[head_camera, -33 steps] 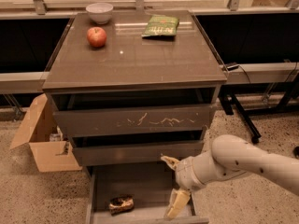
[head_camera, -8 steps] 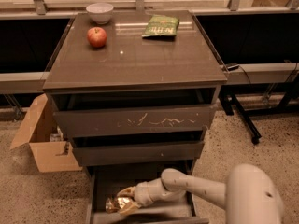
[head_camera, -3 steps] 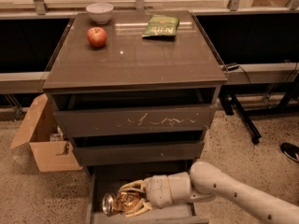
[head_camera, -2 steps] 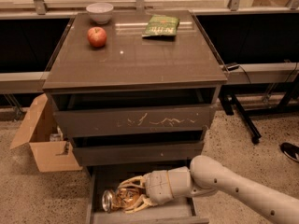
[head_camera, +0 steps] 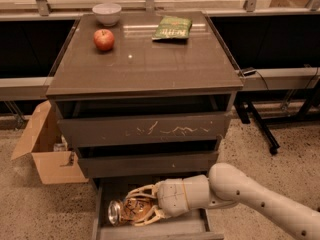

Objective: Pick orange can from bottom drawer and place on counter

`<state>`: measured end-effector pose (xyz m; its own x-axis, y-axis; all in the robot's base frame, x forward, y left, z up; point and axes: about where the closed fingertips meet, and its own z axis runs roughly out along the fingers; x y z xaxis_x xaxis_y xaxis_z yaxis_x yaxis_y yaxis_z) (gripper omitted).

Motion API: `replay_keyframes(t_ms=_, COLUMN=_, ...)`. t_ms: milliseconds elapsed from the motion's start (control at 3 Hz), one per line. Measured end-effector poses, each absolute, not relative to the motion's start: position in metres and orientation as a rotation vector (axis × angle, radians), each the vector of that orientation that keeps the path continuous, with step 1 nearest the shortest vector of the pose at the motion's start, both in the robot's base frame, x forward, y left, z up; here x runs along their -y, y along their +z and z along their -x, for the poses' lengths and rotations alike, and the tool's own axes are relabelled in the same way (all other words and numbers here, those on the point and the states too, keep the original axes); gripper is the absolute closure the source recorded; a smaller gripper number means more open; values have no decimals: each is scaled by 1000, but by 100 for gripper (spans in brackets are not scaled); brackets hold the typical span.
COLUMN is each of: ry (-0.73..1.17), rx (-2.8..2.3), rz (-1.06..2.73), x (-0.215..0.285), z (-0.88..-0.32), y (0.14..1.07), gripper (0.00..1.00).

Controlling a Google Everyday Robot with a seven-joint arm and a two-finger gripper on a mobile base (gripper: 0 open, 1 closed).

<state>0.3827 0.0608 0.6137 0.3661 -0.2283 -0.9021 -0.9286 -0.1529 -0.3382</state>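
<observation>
The orange can (head_camera: 121, 211) lies on its side, silver end facing left, above the open bottom drawer (head_camera: 150, 230) at the foot of the cabinet. My gripper (head_camera: 141, 207) reaches in from the right with its pale fingers (head_camera: 143, 191) wrapped around the can. It is shut on the can and holds it slightly above the drawer floor. The counter (head_camera: 150, 59), the glossy top slab of the cabinet, is well above.
On the counter stand a red apple (head_camera: 104, 39), a white bowl (head_camera: 107, 13) and a green snack bag (head_camera: 172, 27). The scratched-front drawer (head_camera: 145, 129) and the middle drawer (head_camera: 147, 163) overhang the bottom drawer. An open cardboard box (head_camera: 44, 146) sits left of the cabinet.
My gripper came from the right side of the drawer to the can, closed on it, and has lifted it slightly up and rightward over the last second.
</observation>
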Motion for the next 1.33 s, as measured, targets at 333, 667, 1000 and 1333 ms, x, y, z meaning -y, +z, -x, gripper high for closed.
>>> replay_keyframes(t_ms=333, ry=802, rx=-959, rz=1640, x=-57, z=-369, y=692, gripper=100)
replay_keyframes(t_ms=667, ry=695, rx=-924, rz=1688, x=-52, z=-369, y=768, gripper=100)
replay_keyframes(t_ms=1000, ry=695, rx=-924, rz=1688, x=-52, z=-369, y=768, gripper=100)
replay_keyframes(t_ms=1333, ry=641, rx=-987, rz=1688, x=-45, z=-400, y=785, gripper=100)
